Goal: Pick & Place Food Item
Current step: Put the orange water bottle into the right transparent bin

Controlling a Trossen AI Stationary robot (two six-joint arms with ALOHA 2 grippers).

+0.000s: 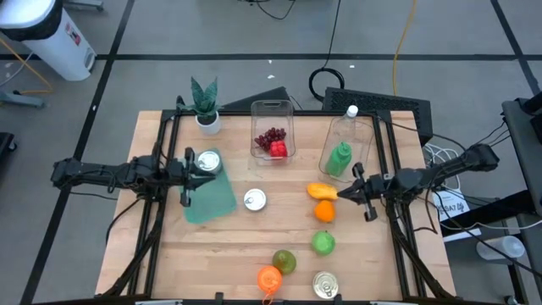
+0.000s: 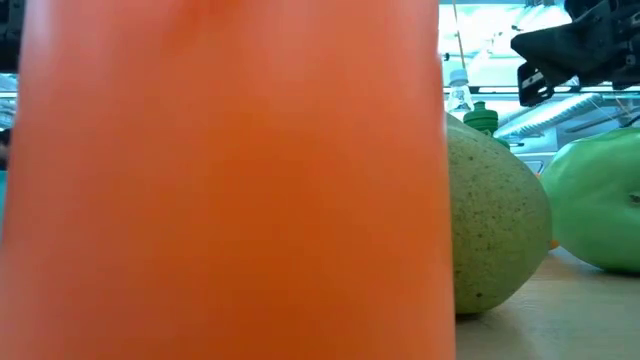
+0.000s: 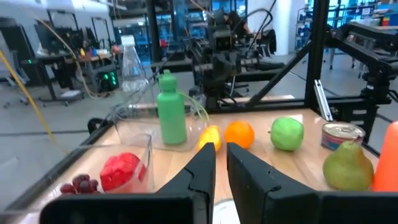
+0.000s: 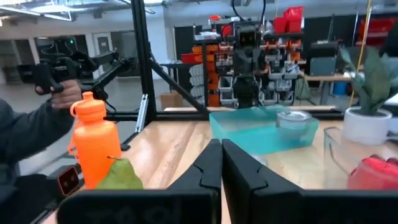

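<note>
The food lies on the table's right half: a yellow fruit [image 1: 320, 190], an orange [image 1: 324, 211], a green apple [image 1: 323, 243] and a pear [image 1: 284, 261]. A clear tub [image 1: 273, 140] at the far side holds grapes and a red strawberry. My right gripper [image 1: 345, 194] is shut and hovers just right of the yellow fruit, raised off the table. My left gripper [image 1: 187, 180] is shut too; it hangs at the left edge of a teal tray [image 1: 212, 195] that carries a tin can [image 1: 206, 161]. In the left wrist view the yellow fruit [image 3: 209, 135] and orange [image 3: 239, 134] sit ahead.
A green bottle [image 1: 339, 158] stands in a clear container. A small tin [image 1: 255, 200] stands mid-table. An orange bottle [image 1: 268, 280] and another can [image 1: 325, 285] stand at the near edge. A potted plant [image 1: 205, 106] is far left. A person's sleeve [image 4: 25, 143] shows beyond the table.
</note>
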